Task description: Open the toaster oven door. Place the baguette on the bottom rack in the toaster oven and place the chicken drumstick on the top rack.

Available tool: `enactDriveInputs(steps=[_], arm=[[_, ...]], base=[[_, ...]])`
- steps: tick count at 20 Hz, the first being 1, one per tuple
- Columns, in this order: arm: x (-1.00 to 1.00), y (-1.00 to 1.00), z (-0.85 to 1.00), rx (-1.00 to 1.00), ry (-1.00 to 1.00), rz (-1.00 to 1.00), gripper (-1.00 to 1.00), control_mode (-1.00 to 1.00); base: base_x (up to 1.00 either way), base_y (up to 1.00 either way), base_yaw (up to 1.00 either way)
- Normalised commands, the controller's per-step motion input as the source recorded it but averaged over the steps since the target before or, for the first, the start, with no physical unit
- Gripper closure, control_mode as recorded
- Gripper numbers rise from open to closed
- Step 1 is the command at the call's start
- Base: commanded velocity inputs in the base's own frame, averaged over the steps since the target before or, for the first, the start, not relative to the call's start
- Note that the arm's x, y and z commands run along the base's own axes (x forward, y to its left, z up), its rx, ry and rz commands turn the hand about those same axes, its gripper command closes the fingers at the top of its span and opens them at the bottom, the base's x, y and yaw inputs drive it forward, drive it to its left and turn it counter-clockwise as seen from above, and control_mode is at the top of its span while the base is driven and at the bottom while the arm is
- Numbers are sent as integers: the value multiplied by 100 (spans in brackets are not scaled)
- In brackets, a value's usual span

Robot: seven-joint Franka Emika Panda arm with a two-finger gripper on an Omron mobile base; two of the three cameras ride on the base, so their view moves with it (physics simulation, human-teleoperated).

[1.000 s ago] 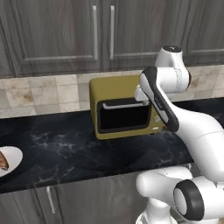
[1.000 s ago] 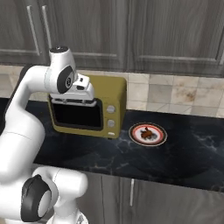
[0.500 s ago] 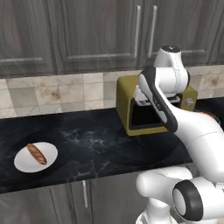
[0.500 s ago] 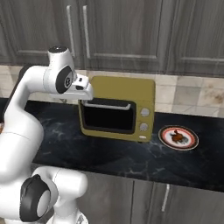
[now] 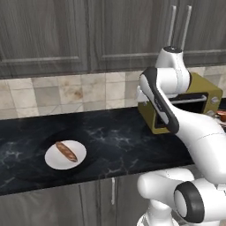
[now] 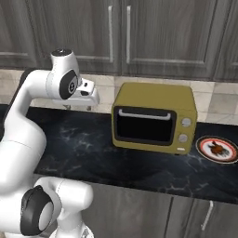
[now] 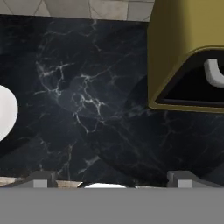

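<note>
Left base view: the baguette [image 5: 66,151] lies on a white plate [image 5: 53,159] at about 8 o'clock on the black marble table [image 5: 110,137], well apart from the mustard toaster oven [image 5: 201,86] at 3 o'clock, which the white arm partly covers. By the look of it, no step of the task is done.

Right base view: the toaster oven door [image 6: 145,126] sits shut, its silvery handle [image 6: 144,114] along the top edge, so neither rack can be seen. The chicken drumstick [image 6: 217,148] rests on a patterned plate [image 6: 204,142] just beside the oven at 3 o'clock. The hand [image 6: 91,98] hangs above the table at 10 o'clock, apart from the oven and carrying nothing. Grey cabinets [image 6: 153,37] and beige tile line the wall behind.

Hand view: both finger tips [image 7: 181,178] stand wide apart over bare marble, released, with the oven's corner and handle at 2 o'clock.
</note>
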Motion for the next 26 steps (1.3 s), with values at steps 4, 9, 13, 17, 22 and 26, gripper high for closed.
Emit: enactDriveInputs(steps=[4, 9, 13, 17, 22, 26], arm=[[0, 0, 0, 0, 0, 0, -100, 100], [0, 0, 0, 0, 0, 0, -100, 100], [0, 0, 0, 0, 0, 0, -100, 100], [0, 0, 0, 0, 0, 0, -100, 100], [0, 0, 0, 0, 0, 0, -100, 100], [0, 0, 0, 0, 0, 0, -100, 100]], base=[[37, 24, 0], [45, 0, 0], [16, 1, 0], [1, 0, 0], [0, 0, 0], [0, 0, 0]])
